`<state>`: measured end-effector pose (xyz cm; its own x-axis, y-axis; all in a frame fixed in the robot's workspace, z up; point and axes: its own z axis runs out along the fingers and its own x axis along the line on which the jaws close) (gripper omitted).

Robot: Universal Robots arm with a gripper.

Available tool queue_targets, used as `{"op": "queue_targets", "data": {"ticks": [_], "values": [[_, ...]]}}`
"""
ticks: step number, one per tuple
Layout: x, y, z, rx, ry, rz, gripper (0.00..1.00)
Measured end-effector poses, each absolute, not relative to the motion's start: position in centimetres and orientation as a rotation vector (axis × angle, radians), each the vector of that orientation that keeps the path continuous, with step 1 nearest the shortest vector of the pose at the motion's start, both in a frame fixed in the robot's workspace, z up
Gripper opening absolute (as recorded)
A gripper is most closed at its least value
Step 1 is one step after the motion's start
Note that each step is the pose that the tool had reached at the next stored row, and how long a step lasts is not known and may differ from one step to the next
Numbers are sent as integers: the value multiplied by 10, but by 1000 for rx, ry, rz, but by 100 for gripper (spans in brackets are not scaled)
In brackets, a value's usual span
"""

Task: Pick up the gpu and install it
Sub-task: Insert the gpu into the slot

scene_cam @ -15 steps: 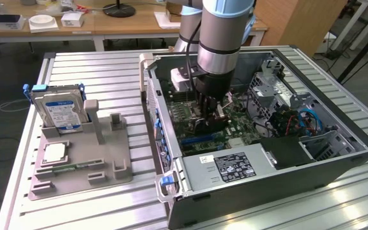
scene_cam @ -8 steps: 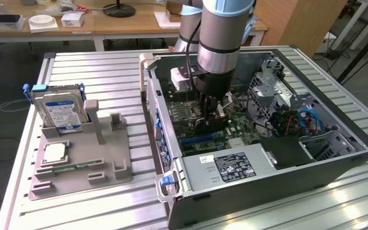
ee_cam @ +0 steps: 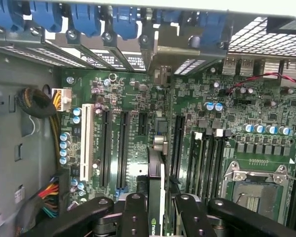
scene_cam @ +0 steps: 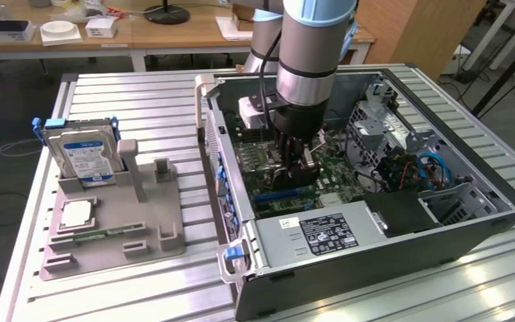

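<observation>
Exterior view: claw [scene_cam: 295, 169] sat low inside the open case [scene_cam: 356, 278], just above the motherboard [scene_cam: 334, 176].

Wrist view: claw [ee_cam: 160, 210] pinched the gpu [ee_cam: 155, 170] edge-on. Long black slots [ee_cam: 122, 143] lay beneath it, on either side.

Judged: line the card edge over one slot, then press straight and evenly.

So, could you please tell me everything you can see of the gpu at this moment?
The gpu is seen edge-on: a thin dark card with a pale green strip along its upper edge and a small logo mark. It stands on edge over the green motherboard, in line with the long black slots, inside the open computer case. The gripper holds it, with black fingers on either side. Whether its lower edge sits in a slot cannot be told.
</observation>
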<state>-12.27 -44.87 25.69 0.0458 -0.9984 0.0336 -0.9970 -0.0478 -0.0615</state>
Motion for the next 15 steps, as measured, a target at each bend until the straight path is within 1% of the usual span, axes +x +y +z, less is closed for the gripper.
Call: {"op": "queue_targets", "data": {"ticks": [15], "values": [[-126,-450,251,-2238,2161,-116,26]]}}
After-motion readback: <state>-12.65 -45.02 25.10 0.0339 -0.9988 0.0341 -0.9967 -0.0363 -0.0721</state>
